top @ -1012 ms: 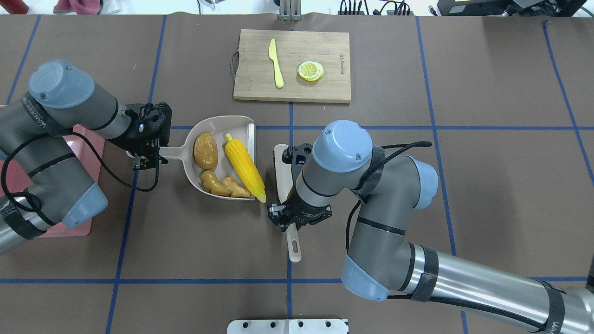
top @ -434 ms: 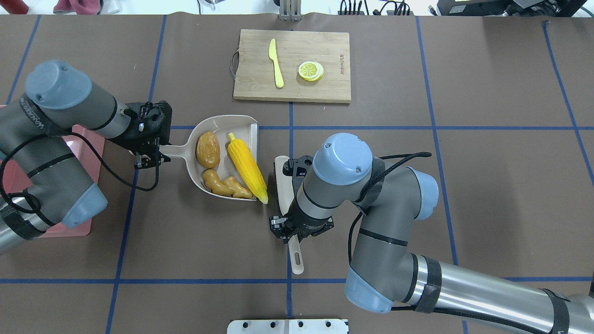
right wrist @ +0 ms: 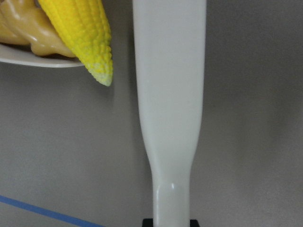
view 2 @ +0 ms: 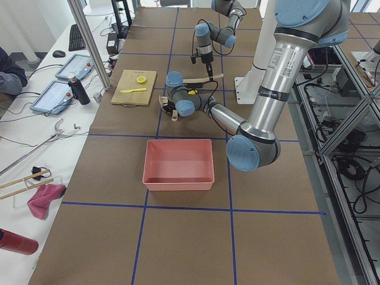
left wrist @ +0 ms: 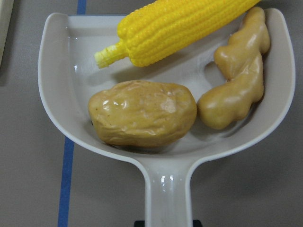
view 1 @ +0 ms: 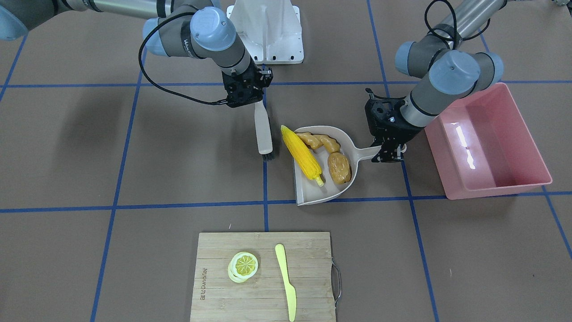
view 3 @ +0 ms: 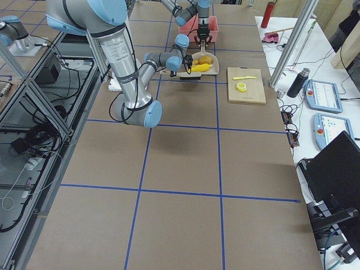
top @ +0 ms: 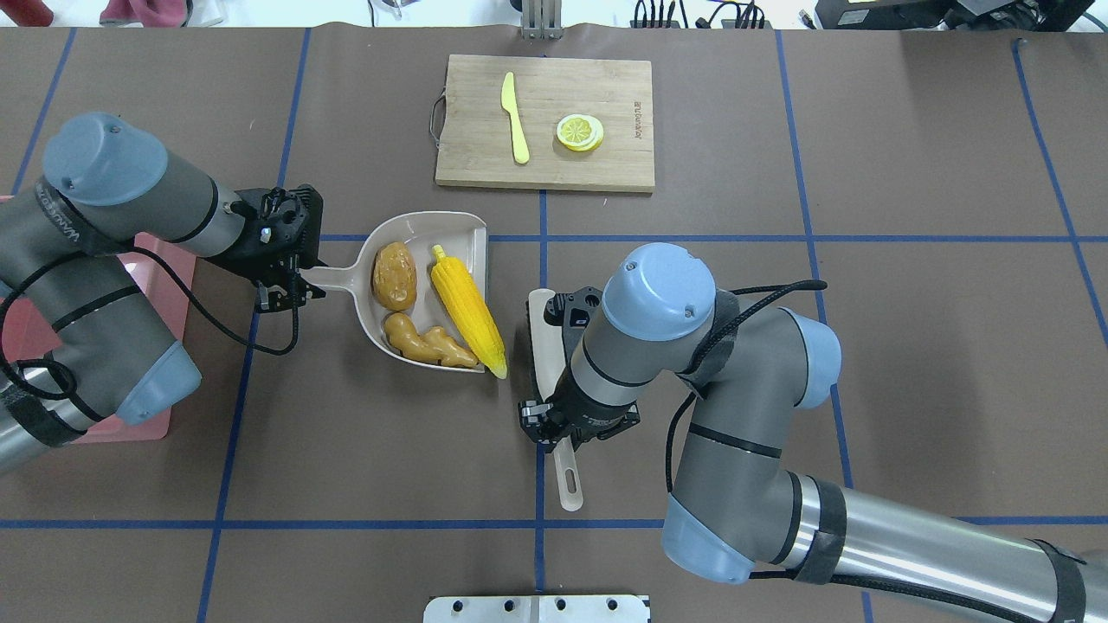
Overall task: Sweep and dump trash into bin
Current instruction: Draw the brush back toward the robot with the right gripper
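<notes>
Beyond left jaws, trash in dustpan

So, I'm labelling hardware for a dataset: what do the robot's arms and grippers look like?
Both arms, left arm and right arm, are grey and silver tubes with pale blue round joint caps, black bands and a loose black cable. The left gripper and right gripper are compact black blocks.

Robotics lab: taped grid table, aluminium framing, tablets
</notes>
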Tool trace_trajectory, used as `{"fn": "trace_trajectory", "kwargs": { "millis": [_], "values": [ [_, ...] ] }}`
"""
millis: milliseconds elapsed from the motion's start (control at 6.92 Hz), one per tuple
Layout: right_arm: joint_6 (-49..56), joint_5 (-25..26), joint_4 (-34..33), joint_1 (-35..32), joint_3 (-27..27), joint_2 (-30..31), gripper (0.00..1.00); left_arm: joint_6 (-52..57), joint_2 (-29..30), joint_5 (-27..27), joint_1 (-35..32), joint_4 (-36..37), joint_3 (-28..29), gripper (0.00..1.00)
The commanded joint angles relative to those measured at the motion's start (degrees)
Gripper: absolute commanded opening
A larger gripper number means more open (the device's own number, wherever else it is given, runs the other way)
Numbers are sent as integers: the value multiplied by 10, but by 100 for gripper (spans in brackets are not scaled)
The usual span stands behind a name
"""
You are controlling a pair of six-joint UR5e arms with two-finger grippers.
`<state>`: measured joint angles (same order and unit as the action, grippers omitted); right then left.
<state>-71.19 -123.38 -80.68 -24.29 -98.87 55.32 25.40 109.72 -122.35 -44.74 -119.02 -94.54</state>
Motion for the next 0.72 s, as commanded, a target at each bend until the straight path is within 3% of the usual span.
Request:
{"fn": "trace_trajectory", "kwargs": {
  "millis": [0, 578],
  "values": [
    [0, -5, -13, -6, -18, 21, 0, -32, -1, 0, 0, -55, 8, 0],
    [3, -4, -64, -37, -119, 97, 0, -54, -2, 0, 1, -81, 13, 0]
  ]
}}
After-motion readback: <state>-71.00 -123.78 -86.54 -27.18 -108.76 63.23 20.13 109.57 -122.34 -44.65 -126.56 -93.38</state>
